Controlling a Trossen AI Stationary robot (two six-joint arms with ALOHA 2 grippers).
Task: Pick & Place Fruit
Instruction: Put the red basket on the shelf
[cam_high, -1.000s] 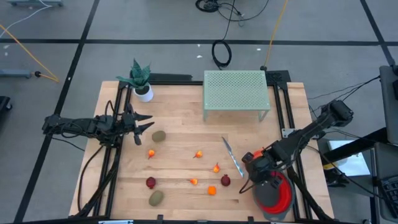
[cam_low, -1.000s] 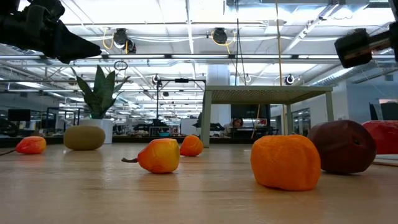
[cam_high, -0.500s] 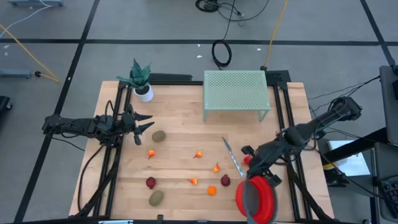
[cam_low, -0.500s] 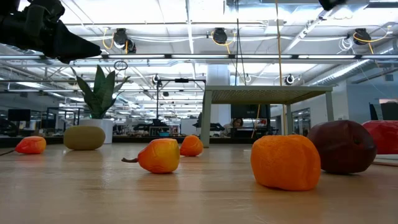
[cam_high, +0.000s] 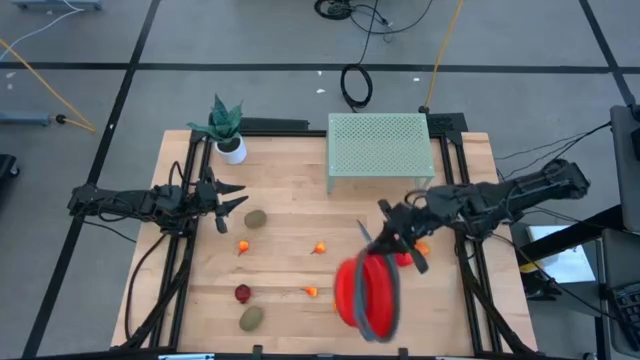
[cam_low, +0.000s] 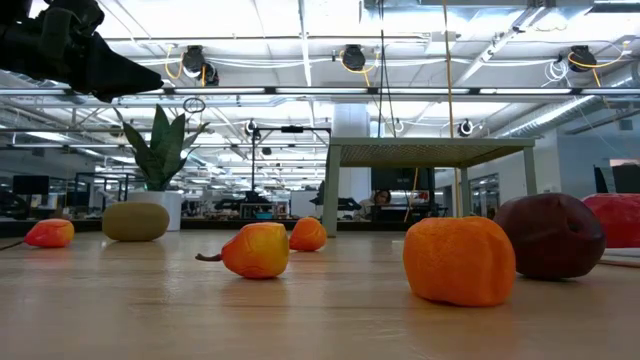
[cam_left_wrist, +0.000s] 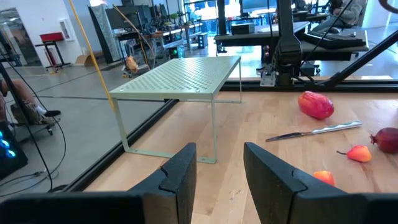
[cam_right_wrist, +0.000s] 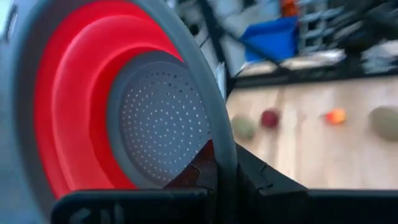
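My right gripper (cam_high: 386, 240) is shut on the round red bowl with a grey rim (cam_high: 365, 295), held on edge above the table's middle right. The bowl hides some fruit. On the wood I see two olive-brown ovals (cam_high: 256, 218) (cam_high: 251, 317), a dark red ball (cam_high: 242, 293) and tiny orange pieces (cam_high: 243, 247) (cam_high: 319, 247) (cam_high: 311, 292). The elongated red-orange piece (cam_left_wrist: 316, 104) lies near the knife (cam_left_wrist: 317, 130). My left gripper (cam_high: 232, 200) is open and empty at the table's left, above the wood. My right gripper pinches the bowl's grey rim (cam_right_wrist: 225, 146), one finger (cam_right_wrist: 194, 175) inside the bowl and one (cam_right_wrist: 255, 175) outside. The bowl is lifted clear of the table, tipped steeply on edge, and reaches from the fingers toward the table's near edge.
A pale green perforated rack (cam_high: 380, 150) stands at the far middle, and a potted plant (cam_high: 227, 128) at the far left. Black rails (cam_high: 180, 260) run along both table sides. In the low view, an orange piece (cam_low: 460, 260) and a dark red ball (cam_low: 550, 235) lie near the front edge.
My right gripper has lifted the red bowl from the table's near right corner and carried it up and toward the table's left and far side. The bowl has tipped from lying nearly flat to standing on edge. The fruit has kept still.
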